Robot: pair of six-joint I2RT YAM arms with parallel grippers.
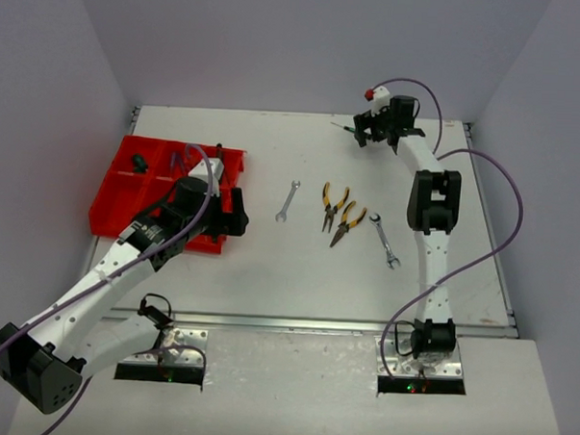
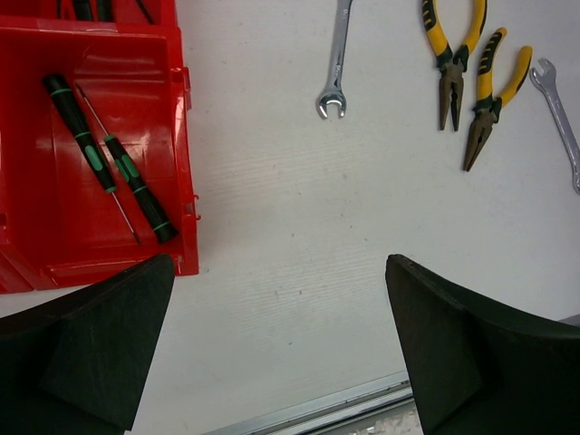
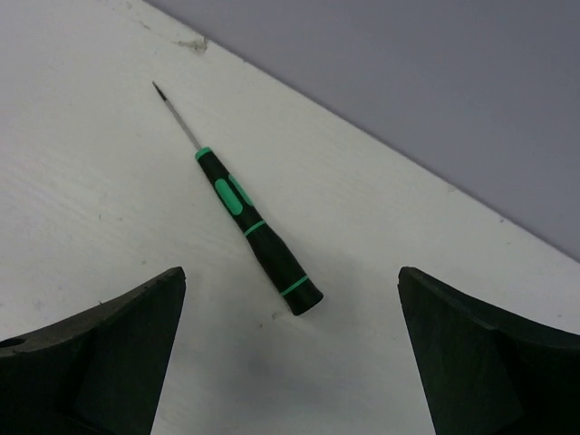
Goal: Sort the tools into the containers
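The left gripper point(image 2: 279, 269) stands wide open and empty. The red tray point(image 2: 45, 217) lies ahead to its left with two screwdrivers point(image 2: 136, 186) in it, and a wrench point(image 2: 337, 59) and pliers point(image 2: 450, 54) lie farther ahead to its right. The right gripper point(image 3: 290, 275), equally wide and empty, is nearer the loose screwdriver point(image 3: 254, 227). That screwdriver lies just ahead, centred between the jaws, handle end nearest and tip slanting away leftward, so gripping it probably needs a wrist turn.
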